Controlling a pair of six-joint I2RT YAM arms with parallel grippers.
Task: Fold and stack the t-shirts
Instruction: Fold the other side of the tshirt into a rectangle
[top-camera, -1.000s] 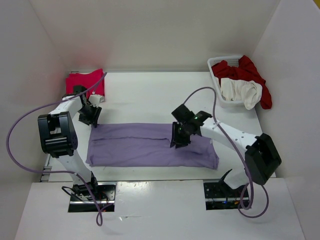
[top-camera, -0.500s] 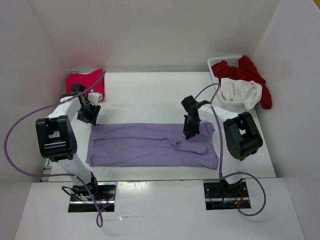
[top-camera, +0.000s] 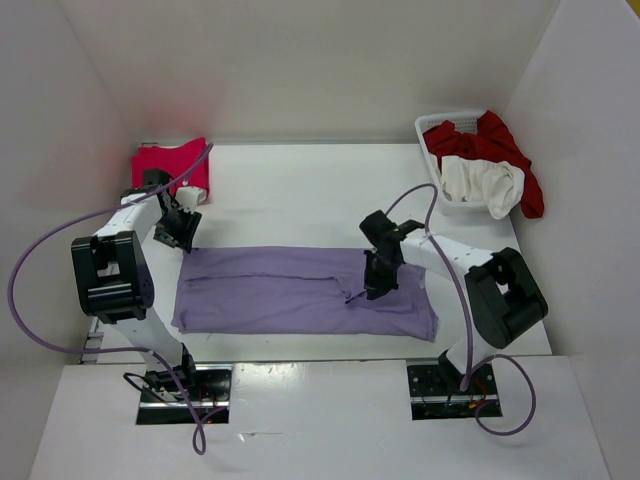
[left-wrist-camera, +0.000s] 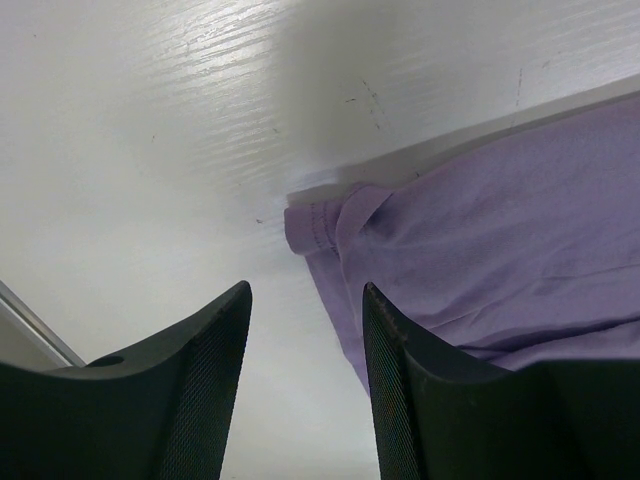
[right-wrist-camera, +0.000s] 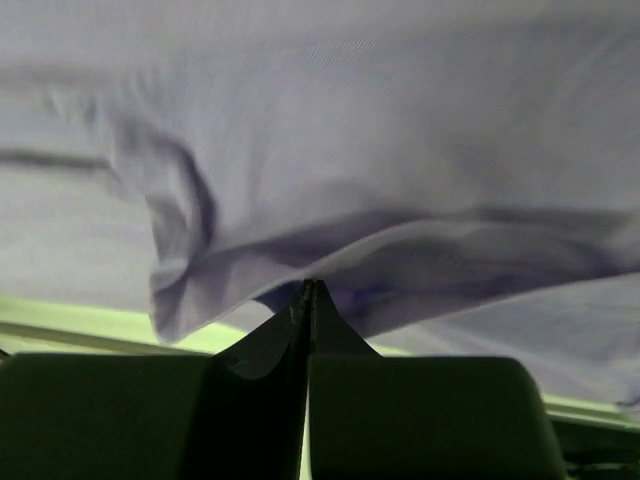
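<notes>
A lavender t-shirt (top-camera: 280, 290) lies folded into a long strip across the table's near half. My right gripper (top-camera: 372, 288) is shut on a raised fold of the lavender t-shirt (right-wrist-camera: 350, 120) toward its right end, with cloth pinched at the tips of the right gripper (right-wrist-camera: 310, 285). My left gripper (top-camera: 183, 240) hangs open over the far left corner of the lavender t-shirt (left-wrist-camera: 500, 220). The left gripper (left-wrist-camera: 306, 290) has part of that corner and bare table between its fingers. A magenta-pink t-shirt (top-camera: 170, 165) lies folded at the far left. A dark red t-shirt (top-camera: 505, 140) and a cream t-shirt (top-camera: 482, 182) spill from the basket.
A white lattice basket (top-camera: 440, 125) stands at the far right corner. White walls enclose the table on the left, the back and the right. Purple cables loop from both arms.
My right gripper has shut on the lavender cloth, and its arm has swung in and shifted slightly toward the near edge, rumpling the shirt's right end. The left gripper has barely moved.
</notes>
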